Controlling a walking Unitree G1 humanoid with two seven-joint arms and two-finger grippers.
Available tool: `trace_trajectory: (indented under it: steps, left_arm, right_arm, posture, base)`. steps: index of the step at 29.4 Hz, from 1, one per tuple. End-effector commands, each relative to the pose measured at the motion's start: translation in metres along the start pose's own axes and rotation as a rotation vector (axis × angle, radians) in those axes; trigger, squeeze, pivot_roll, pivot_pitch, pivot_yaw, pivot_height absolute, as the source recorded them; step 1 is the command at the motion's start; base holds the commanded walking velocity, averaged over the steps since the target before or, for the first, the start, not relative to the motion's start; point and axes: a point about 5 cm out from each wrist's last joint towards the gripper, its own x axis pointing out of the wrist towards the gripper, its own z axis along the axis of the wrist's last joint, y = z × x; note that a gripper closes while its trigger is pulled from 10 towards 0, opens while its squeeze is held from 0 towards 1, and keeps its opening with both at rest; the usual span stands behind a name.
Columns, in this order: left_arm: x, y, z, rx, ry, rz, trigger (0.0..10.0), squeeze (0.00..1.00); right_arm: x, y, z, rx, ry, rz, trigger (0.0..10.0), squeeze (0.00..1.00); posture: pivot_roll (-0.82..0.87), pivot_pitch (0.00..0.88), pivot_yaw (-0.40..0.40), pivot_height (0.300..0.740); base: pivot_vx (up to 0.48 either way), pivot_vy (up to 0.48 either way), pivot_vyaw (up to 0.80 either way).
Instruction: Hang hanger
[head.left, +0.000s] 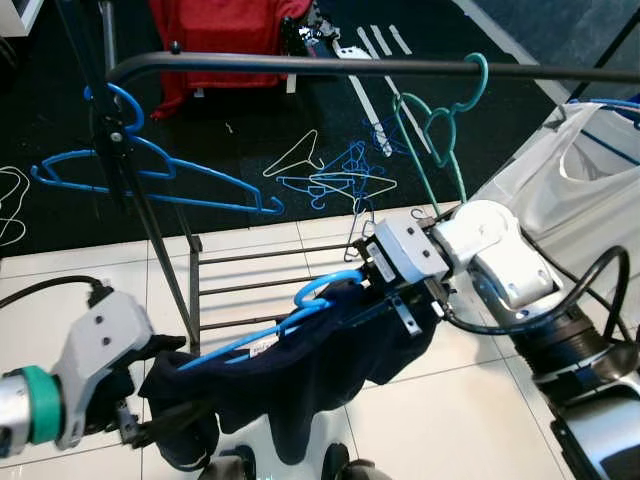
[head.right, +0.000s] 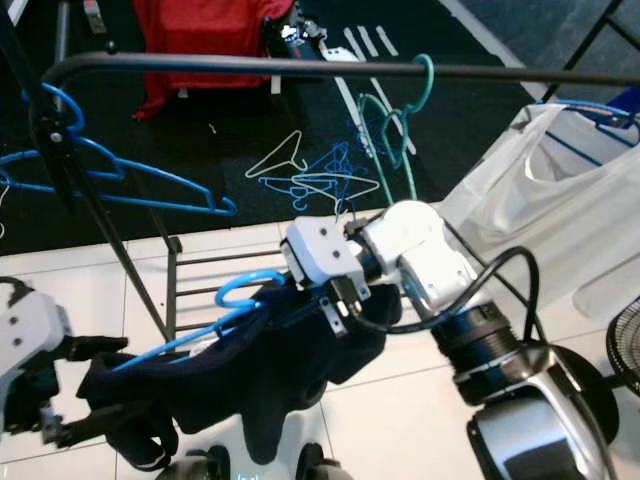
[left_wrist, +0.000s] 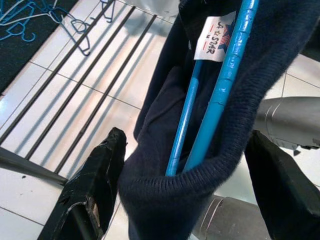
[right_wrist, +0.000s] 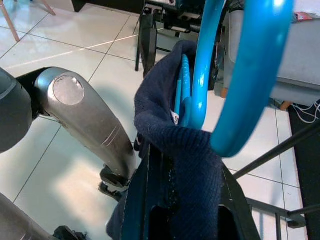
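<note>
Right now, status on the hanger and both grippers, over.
Right gripper shut on blue hanger near its hook. Left gripper open around navy sweater end. Hanger below black rail, not hung. Green hanger on rail ahead.

I hold a bright blue plastic hanger (head.left: 300, 315) carrying a dark navy knitted garment (head.left: 300, 375). It lies slanted, nearly flat, its curved hook (head.left: 325, 286) uppermost and not yet on the dark rail (head.left: 330, 68) above. The garment droops in folds over its arms; a white label (left_wrist: 214, 39) shows inside the collar.
</note>
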Motion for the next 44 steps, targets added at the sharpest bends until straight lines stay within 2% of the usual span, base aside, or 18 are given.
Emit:
trace_trajectory:
  steps: [1,8,9,10,11,14,15,35,36,44]
  left_arm:
    - [0.005,-0.005,-0.002,-0.019,0.007,-0.025,10.0,0.0]
    - [0.014,-0.004,0.003,-0.036,-0.02,-0.03,10.0,0.0]
    - [0.017,-0.005,0.005,-0.043,-0.035,-0.044,8.2,0.0]
    - [0.017,-0.005,0.005,-0.043,-0.035,-0.044,8.2,0.0]
    - [0.02,-0.006,0.007,-0.055,-0.047,-0.055,1.8,0.0]
    - [0.02,-0.006,0.007,-0.055,-0.047,-0.055,1.8,0.0]
    - [0.021,-0.007,0.009,-0.064,-0.057,-0.063,0.0,0.0]
    - [0.021,-0.006,0.019,-0.073,-0.102,-0.073,0.0,0.0]
    - [0.021,-0.005,0.022,-0.07,-0.115,-0.068,0.0,0.0]
    - [0.022,0.0,0.024,-0.051,-0.119,-0.036,0.0,0.0]
  right_arm:
    - [-0.003,-0.003,0.008,-0.04,-0.017,-0.004,0.0,0.0]
    - [0.0,-0.003,0.01,-0.045,-0.025,0.007,0.0,0.0]
    - [0.001,-0.002,0.01,-0.046,-0.028,0.01,0.0,0.0]
    - [0.001,-0.002,0.01,-0.046,-0.028,0.01,0.0,0.0]
    - [0.001,-0.002,0.011,-0.047,-0.03,0.01,0.0,0.0]
    - [0.001,-0.002,0.011,-0.047,-0.03,0.01,0.0,0.0]
    - [0.002,-0.002,0.011,-0.047,-0.032,0.008,0.0,0.0]
    - [0.002,-0.006,0.009,-0.054,-0.041,-0.034,0.0,0.0]
    - [0.003,-0.007,0.008,-0.064,-0.038,-0.07,10.0,0.0]
    - [0.001,-0.009,0.007,-0.082,-0.033,-0.139,10.0,0.0]
  posture:
    - [0.12,0.17,-0.007,0.74]
    - [0.12,0.172,-0.007,0.74]
    - [0.12,0.174,-0.007,0.74]
    - [0.12,0.174,-0.007,0.74]
    - [0.12,0.176,-0.007,0.74]
    - [0.12,0.176,-0.007,0.74]
    - [0.12,0.177,-0.007,0.74]
    - [0.12,0.175,-0.003,0.74]
    - [0.12,0.17,-0.001,0.74]
    - [0.12,0.162,0.003,0.74]
  base:
    - [0.0,0.0,0.0]
    - [0.0,0.0,0.0]
    - [0.0,0.0,0.0]
    - [0.0,0.0,0.0]
    - [0.0,0.0,0.0]
    - [0.0,0.0,0.0]
    - [0.0,0.0,0.0]
    - [0.0,0.0,0.0]
    - [0.0,0.0,0.0]
    - [0.0,0.0,0.0]
